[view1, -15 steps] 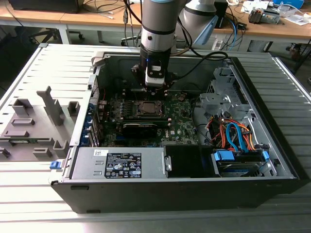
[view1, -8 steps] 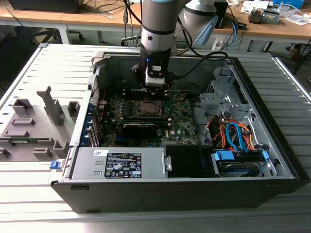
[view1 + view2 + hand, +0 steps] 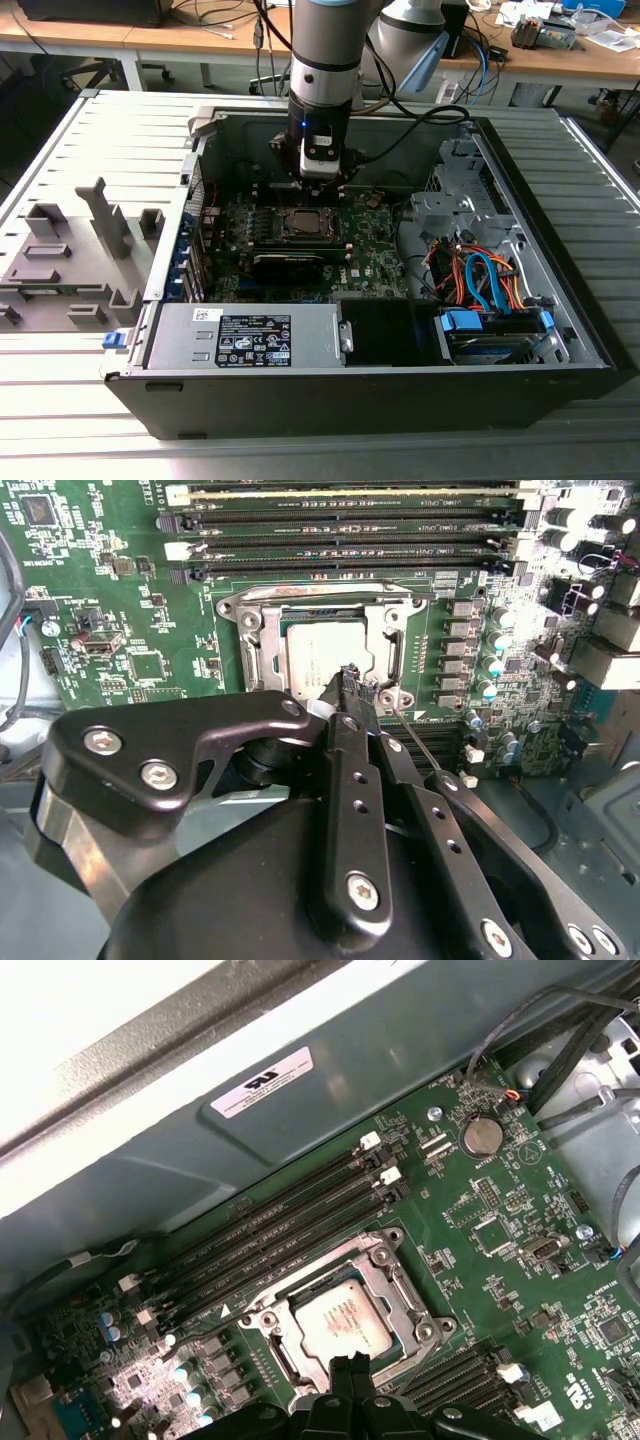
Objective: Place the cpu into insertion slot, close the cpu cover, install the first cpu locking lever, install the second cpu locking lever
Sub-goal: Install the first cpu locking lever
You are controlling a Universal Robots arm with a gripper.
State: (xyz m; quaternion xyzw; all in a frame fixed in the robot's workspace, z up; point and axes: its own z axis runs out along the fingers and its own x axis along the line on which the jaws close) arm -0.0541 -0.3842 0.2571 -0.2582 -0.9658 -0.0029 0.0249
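The cpu (image 3: 322, 648) lies flat in its socket on the green motherboard, silver top up, also seen as cpu (image 3: 345, 1320) and cpu (image 3: 303, 222). The cpu cover (image 3: 250, 630) lies down around it as a silvery frame, cover (image 3: 392, 1272). One thin locking lever (image 3: 320, 588) runs along the socket's edge by the memory slots. A second thin lever (image 3: 412, 740) sticks out slantwise from the socket corner. My gripper (image 3: 355, 683) is shut with nothing visible between its fingers, and its tips hover at the socket's edge, right beside that lever's root; gripper (image 3: 350, 1365), gripper (image 3: 318, 176).
Long memory slots (image 3: 350, 525) lie beside the socket. In the open case sit a power supply (image 3: 250, 340), a black card (image 3: 288, 262) and a drive cage with orange and blue cables (image 3: 480, 280). A grey fixture (image 3: 70, 250) stands at the exterior view's left.
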